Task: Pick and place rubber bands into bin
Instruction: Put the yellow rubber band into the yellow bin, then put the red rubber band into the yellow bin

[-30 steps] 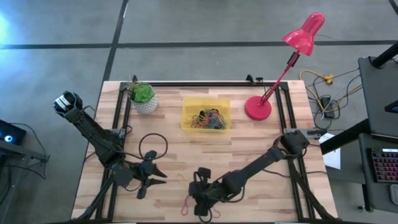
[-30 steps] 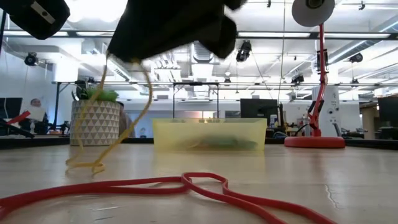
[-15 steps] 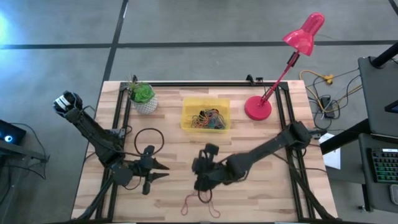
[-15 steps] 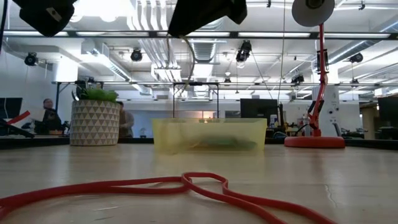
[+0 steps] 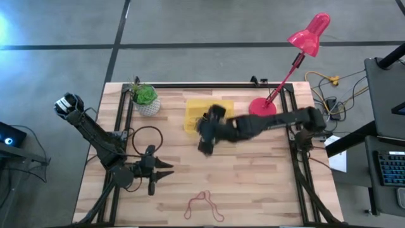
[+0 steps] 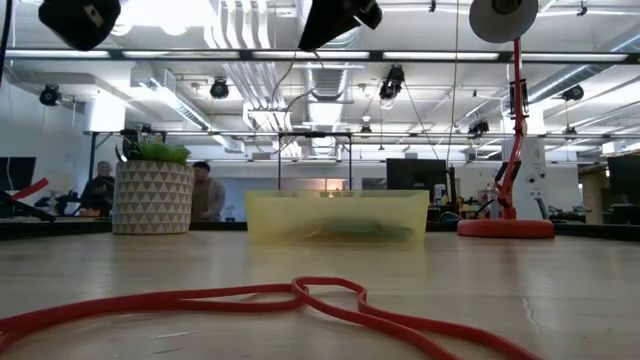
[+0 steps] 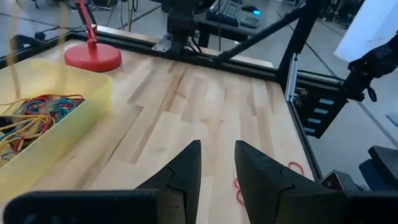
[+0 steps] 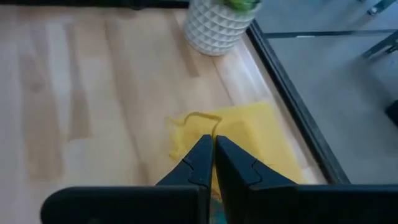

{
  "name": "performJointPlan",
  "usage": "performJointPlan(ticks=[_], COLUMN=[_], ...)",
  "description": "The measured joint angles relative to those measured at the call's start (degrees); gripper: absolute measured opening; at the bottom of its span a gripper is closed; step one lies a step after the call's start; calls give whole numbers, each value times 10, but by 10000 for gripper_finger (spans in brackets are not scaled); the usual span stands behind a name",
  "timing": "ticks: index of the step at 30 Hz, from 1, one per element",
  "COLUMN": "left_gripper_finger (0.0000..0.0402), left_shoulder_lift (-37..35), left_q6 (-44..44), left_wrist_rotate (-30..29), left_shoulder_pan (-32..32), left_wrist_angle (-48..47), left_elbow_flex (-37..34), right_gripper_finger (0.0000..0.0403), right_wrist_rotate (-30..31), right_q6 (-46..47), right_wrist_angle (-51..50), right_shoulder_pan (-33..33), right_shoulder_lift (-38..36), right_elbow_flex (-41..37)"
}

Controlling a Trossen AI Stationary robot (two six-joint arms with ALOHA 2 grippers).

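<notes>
Yellow translucent plastic bin [image 5: 209, 115] sits upper centre in the high view, coloured rubber bands [image 5: 212, 121] piled inside; the right gripper [image 5: 205, 147] hangs at its lower edge, the left gripper [image 5: 168, 172] lower left, jaws slightly apart and empty. Low view: a red band [image 6: 300, 300] lies across the foreground. Right wrist view: closed fingers [image 8: 200, 163] pinch a thin yellow band [image 8: 198, 118].

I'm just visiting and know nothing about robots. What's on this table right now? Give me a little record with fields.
Right gripper: shut on a yellow rubber band, raised over the near edge of the bin
Left gripper: near the table's front left, holding nothing
Bin contents: a pile of coloured bands
Left on table: red rubber band near the front edge
Also there: plant pot, red lamp, black cable loop
</notes>
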Motion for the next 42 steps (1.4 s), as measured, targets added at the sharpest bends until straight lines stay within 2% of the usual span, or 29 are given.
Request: performJointPlan(ticks=[7,14,24,30,34,42], left_gripper_finger=[82,82,82,82,82,82], left_shoulder_lift=[0,0,0,0,0,0], left_q6=[-4,-5,-5,-19,-22,-35], left_wrist_rotate=[-14,-28,-44,-44,-44,-44], left_shoulder_pan=[3,3,7,7,7,7], left_wrist_angle=[8,9,14,20,20,22], left_elbow_flex=[0,0,0,0,0,0], right_gripper_finger=[8,8,8,11,37,123], right_wrist_rotate=[-101,-183,-263,-269,-271,-277], right_q6=[-72,-105,-128,-112,-110,-102], right_wrist_angle=[-3,2,13,17,18,11], right_shoulder_pan=[-101,-176,-215,-215,-218,-229], right_shoulder_lift=[-14,8,63,98,103,99], right_elbow_flex=[0,-1,-1,-3,-3,-3])
